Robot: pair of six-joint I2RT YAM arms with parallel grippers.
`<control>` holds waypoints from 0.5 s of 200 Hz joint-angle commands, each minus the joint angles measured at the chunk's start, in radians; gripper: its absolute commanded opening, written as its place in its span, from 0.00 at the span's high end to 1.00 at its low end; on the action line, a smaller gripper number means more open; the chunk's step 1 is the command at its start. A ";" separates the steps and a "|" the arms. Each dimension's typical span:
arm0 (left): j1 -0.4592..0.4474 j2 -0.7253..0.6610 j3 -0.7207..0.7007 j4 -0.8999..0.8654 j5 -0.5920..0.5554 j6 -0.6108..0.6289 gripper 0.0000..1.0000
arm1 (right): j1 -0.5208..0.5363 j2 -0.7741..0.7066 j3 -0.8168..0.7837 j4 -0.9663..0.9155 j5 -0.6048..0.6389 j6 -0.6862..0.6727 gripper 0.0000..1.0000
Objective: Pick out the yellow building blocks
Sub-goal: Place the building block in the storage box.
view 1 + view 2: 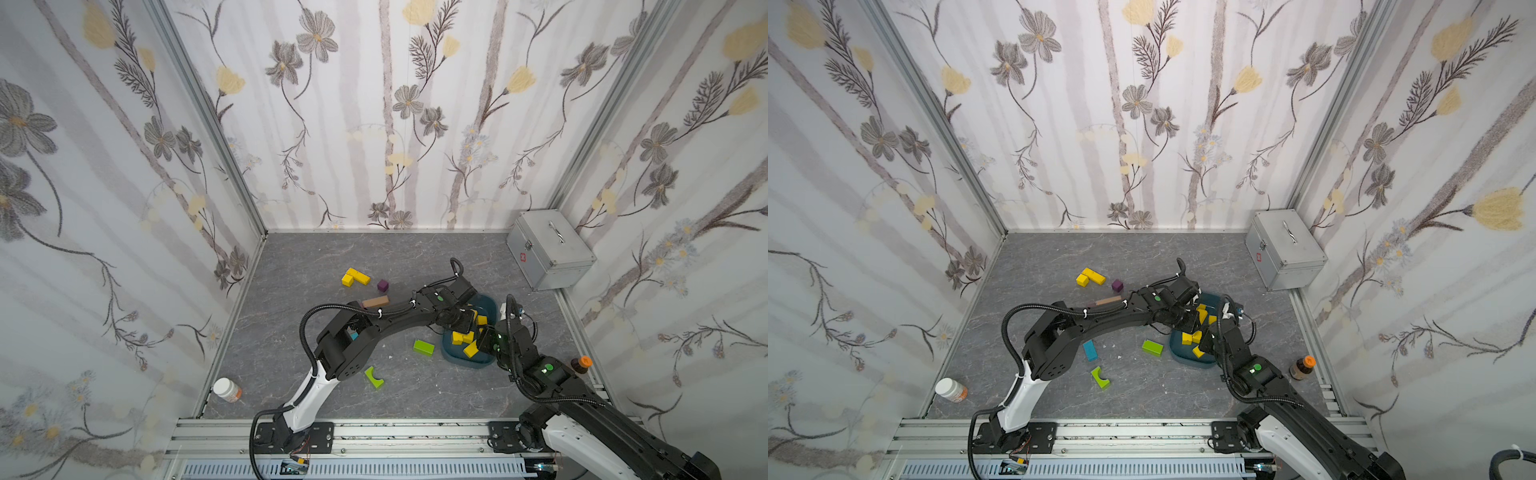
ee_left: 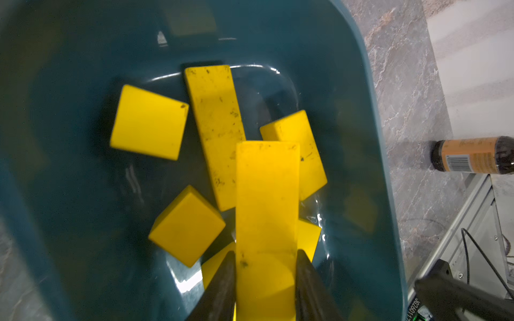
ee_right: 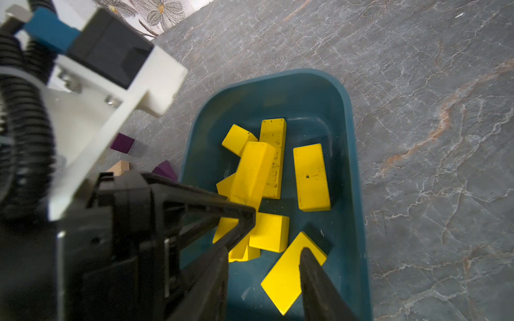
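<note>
Grey marbled desk (image 1: 291, 257), floral-papered walls on three sides. Teal bin (image 1: 468, 365) sits right of centre, toward the front edge. Both arms converge over it and cover part of its inside in both top views.

Left gripper (image 2: 266, 253): fingers (image 2: 222, 283) pressed against the two long sides of a yellow bar (image 2: 267, 194), which tilts up over the pile. The gripped end runs out of the left wrist frame.

Right gripper (image 3: 262, 258): fingers apart over the bin's front end, nothing between them. One finger merges with the left gripper's dark body in the right wrist view, so its tip is hard to trace.

Yellow building blocks (image 3: 311, 178) in the bin: at least six loose, cubes and bars. Exact count not possible, since several lie under the bar and the fingers. Yellow pair (image 1: 356, 276), touching in an L, lies on the desk toward the back, left of centre.

Also on the desk:
- purple cube (image 1: 382, 285)
- tan bar (image 1: 375, 301), partly under the left arm
- blue block (image 1: 1089, 350), just beside the left elbow
- lime block (image 1: 423, 347)
- lime arch (image 1: 374, 377)
</note>
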 commanded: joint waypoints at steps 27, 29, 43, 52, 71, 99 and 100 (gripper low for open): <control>0.000 0.087 0.141 -0.052 0.003 0.028 0.65 | -0.008 -0.015 0.004 0.007 0.014 0.001 0.56; 0.001 0.089 0.146 -0.056 0.004 0.030 0.65 | -0.007 -0.015 0.003 0.006 0.014 0.001 0.56; 0.000 0.099 0.166 -0.060 0.005 0.036 0.65 | -0.009 -0.018 0.006 0.003 0.015 0.001 0.56; 0.000 0.101 0.171 -0.059 0.007 0.036 0.64 | -0.011 -0.019 0.005 0.000 0.018 0.001 0.56; 0.000 0.100 0.173 -0.060 0.007 0.038 0.62 | -0.012 -0.026 0.003 -0.003 0.024 0.001 0.56; 0.000 0.087 0.173 -0.059 0.003 0.037 0.47 | -0.013 -0.028 0.005 0.000 0.024 0.000 0.56; 0.000 0.086 0.173 -0.059 0.003 0.037 0.46 | -0.013 -0.028 0.005 0.001 0.024 -0.001 0.56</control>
